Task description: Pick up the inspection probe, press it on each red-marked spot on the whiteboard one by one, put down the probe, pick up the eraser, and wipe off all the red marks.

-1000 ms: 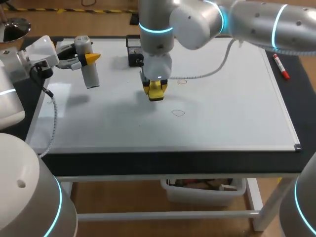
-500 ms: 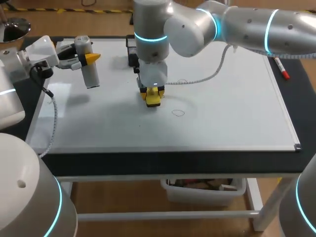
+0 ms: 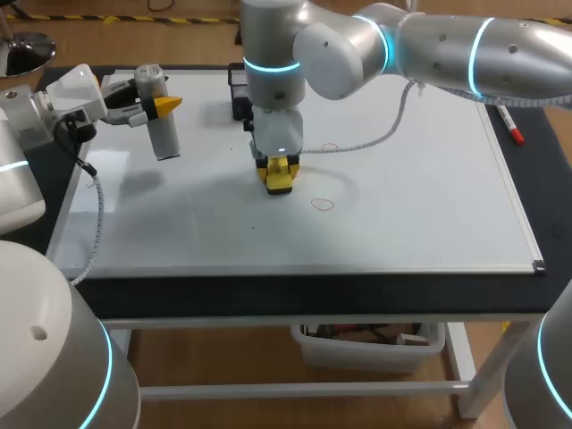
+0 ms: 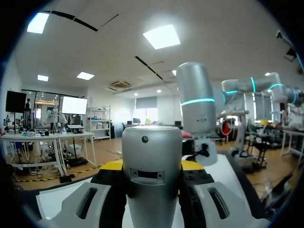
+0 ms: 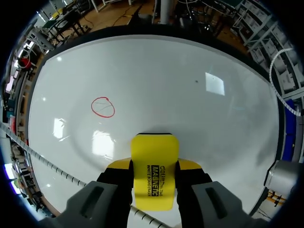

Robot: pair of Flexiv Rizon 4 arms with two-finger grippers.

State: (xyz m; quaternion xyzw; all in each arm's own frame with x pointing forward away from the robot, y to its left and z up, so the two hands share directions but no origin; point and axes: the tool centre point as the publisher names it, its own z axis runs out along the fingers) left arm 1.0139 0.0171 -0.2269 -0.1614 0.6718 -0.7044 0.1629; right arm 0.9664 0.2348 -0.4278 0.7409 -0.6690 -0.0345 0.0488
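We clamp the eraser (image 5: 155,156) in our right gripper (image 5: 154,186), 2 red marks (image 3: 323,204) unwiped near it, while our left gripper (image 4: 152,172) grips the probe (image 4: 152,142), not yet put down.

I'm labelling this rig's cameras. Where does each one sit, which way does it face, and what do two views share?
Head view: fixed above and behind the robot, looking down on the whiteboard; left arm enters at left, right arm at right.
Left wrist view: on the left wrist, looking out across the room; left gripper holds the inspection probe.
Right wrist view: on the right wrist, looking down at the whiteboard and a red circle; right gripper holds the eraser.
Shared: head and right wrist views both show the eraser.
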